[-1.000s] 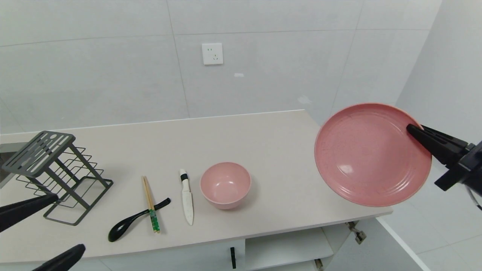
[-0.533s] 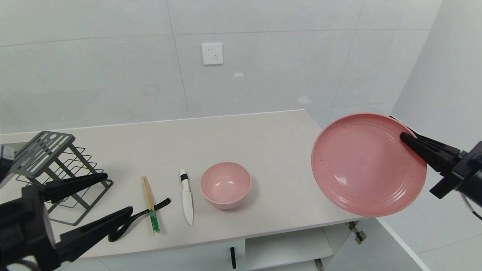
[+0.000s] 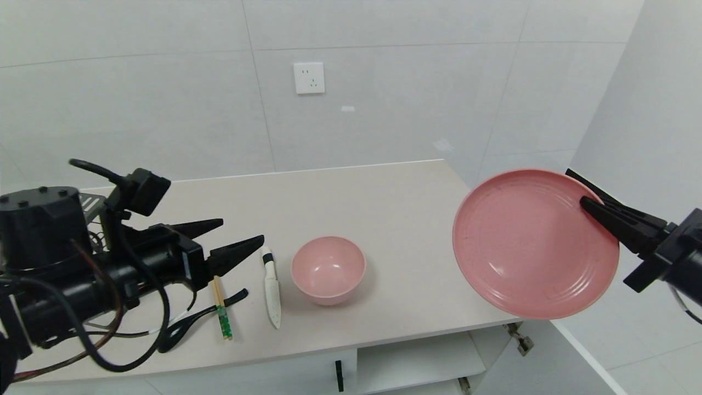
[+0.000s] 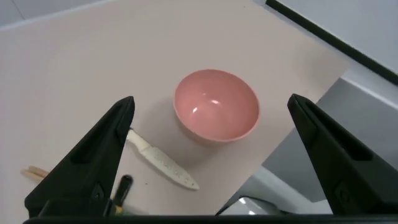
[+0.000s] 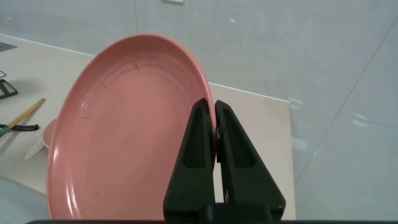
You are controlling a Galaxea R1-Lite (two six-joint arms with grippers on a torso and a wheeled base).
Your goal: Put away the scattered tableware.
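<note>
There was one pink plate (image 3: 535, 244), one pink bowl (image 3: 328, 269), one white knife (image 3: 271, 288), one black spoon (image 3: 235, 299) and one pair of chopsticks (image 3: 222, 310), two sticks lying side by side. One wire rack (image 3: 92, 201) stood on the single worktop (image 3: 384, 219). There was one wall socket (image 3: 309, 78).

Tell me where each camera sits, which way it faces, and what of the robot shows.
Head view: on the robot's head, facing forward and down at the counter; left claw open, right claw pinching a pink plate.
Left wrist view: behind the left claw, looking down at the bowl and knife.
Right wrist view: behind the right claw, looking along the plate's rim.
Shared: head and left wrist views show bowl and knife.
</note>
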